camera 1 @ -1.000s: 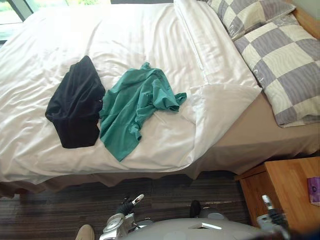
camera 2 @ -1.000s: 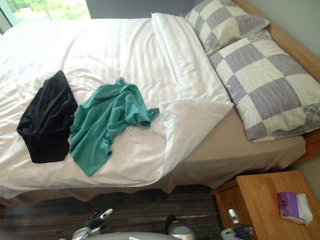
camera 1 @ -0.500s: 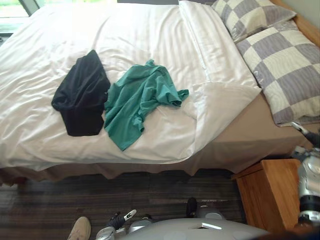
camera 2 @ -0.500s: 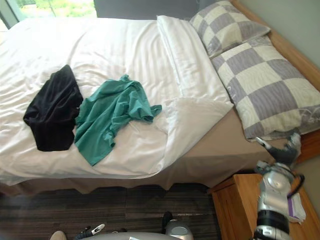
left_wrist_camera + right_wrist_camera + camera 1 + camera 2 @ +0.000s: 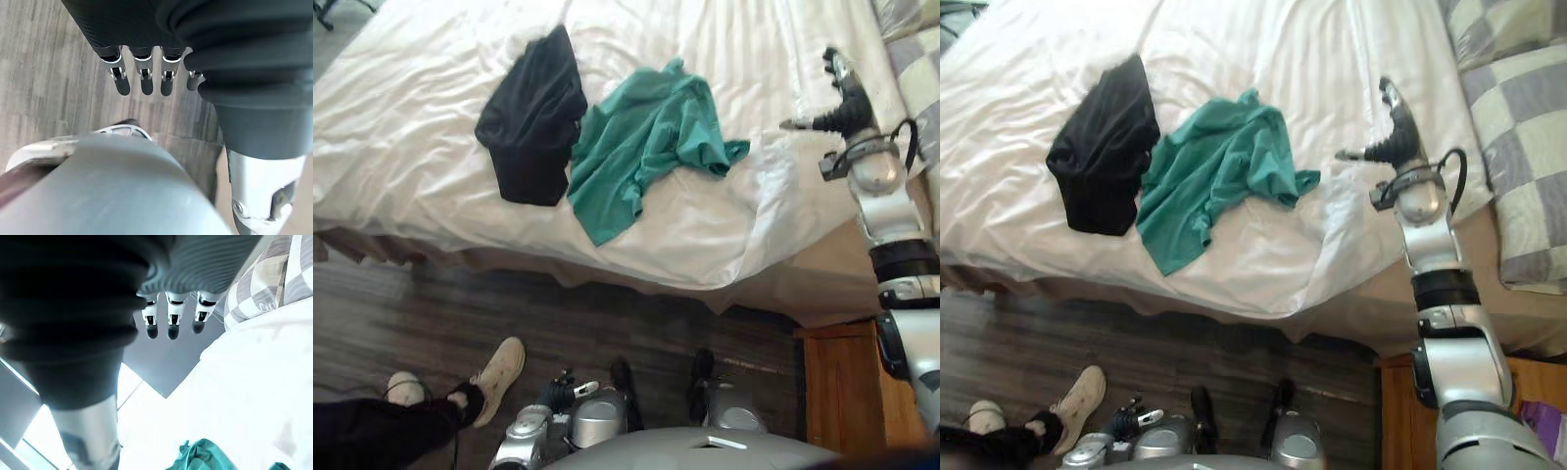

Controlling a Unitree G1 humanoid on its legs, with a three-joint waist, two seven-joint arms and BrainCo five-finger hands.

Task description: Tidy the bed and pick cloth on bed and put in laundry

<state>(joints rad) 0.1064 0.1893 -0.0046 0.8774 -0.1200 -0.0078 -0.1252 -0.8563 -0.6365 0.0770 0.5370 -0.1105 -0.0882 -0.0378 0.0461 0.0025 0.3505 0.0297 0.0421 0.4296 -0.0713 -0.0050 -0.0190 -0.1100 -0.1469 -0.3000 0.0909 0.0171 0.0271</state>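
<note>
Across the upper half of the head views spreads the bed, its rumpled white duvet (image 5: 421, 127) turned back at the near corner by the grey-and-cream checked pillows (image 5: 1528, 147), so the tidying is not yet done. On the duvet lie both pieces for the laundry. The limp black fabric garment (image 5: 530, 122) is heaped toward the robot's left. Touching its edge is the crumpled teal-green cotton shirt (image 5: 646, 147), with one sleeve trailing toward the folded corner. I have the right hand (image 5: 842, 103) stretched out over the duvet just beside that sleeve. Its fingers (image 5: 168, 323) are straight, the thumb spread wide, and it holds nothing. I judge it is held open this way to come down on the shirt, though it could as well be meant for the fold, which is equally near. The left hand (image 5: 142, 83) hangs low over the dark plank floor (image 5: 401, 304) with relaxed, empty fingers, idle because the reach needs one arm only. A person's pale shoe (image 5: 499, 377) stands on the floor near the robot's left side, so I would keep that arm in.
</note>
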